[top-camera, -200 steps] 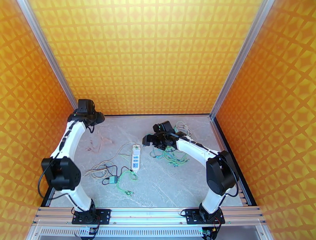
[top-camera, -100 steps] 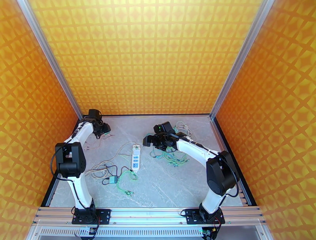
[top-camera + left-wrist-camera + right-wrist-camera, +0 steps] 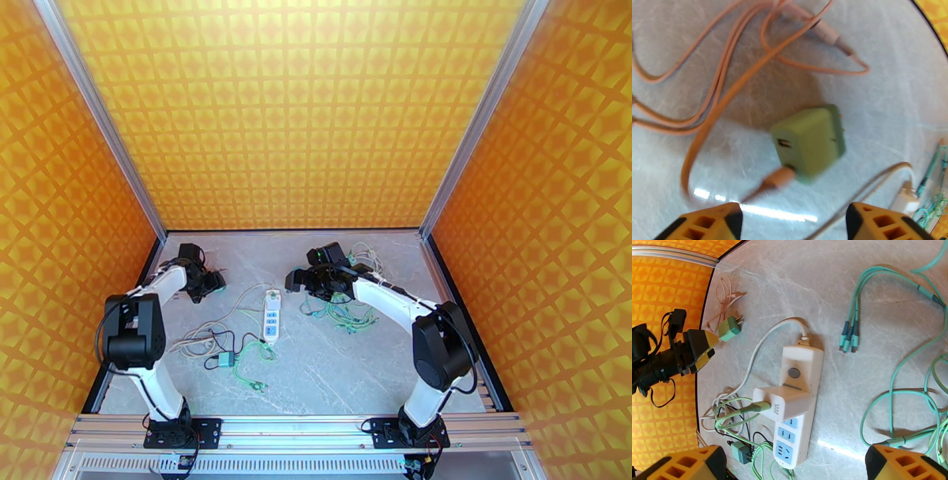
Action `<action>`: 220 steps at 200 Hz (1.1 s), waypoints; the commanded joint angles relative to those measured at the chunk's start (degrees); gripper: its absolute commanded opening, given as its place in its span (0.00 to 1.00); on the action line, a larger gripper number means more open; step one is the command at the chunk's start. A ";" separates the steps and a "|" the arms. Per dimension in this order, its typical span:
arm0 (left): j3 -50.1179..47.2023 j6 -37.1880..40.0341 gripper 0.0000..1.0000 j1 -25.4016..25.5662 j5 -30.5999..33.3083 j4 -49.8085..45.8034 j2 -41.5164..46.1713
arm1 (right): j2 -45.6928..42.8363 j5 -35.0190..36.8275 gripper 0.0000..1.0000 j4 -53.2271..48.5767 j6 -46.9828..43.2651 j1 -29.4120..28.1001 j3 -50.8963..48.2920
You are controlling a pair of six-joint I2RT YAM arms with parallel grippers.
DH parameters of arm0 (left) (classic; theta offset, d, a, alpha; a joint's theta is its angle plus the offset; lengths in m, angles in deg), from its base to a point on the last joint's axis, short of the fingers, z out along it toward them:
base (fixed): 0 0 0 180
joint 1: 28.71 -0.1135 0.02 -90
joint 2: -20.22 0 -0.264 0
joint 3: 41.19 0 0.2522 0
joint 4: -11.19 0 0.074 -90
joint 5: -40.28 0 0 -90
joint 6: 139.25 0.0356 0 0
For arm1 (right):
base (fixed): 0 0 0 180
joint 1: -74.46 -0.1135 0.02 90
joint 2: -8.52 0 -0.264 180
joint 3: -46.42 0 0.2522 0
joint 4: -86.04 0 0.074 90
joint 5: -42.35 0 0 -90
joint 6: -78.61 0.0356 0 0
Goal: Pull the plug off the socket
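Probably a lab: orange-patterned enclosure walls [image 3: 300, 118], aluminium frame [image 3: 480, 118].

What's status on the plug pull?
Left gripper open over loose green plug. Right gripper open above power strip, white plug seated. Cables nearby.

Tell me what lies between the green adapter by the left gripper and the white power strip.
The strip's white cord curves across otherwise bare tabletop between green adapter and white power strip, in the right wrist view.
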 commanded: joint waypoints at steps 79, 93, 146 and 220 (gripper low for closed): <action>-5.02 -1.38 0.83 8.68 -2.79 3.04 13.78 | 0.12 0.51 0.99 1.99 2.15 -0.03 -0.17; -4.06 -1.36 0.83 11.70 -2.67 3.29 14.37 | -0.62 1.64 0.99 2.34 2.50 -0.03 -1.35; 1.22 -3.24 0.81 22.64 1.81 -0.06 12.46 | -5.45 9.95 0.99 2.76 5.68 0.66 -7.73; 9.56 -3.38 0.79 34.35 9.62 -9.95 2.90 | -9.49 12.11 0.98 3.21 6.15 1.88 -13.26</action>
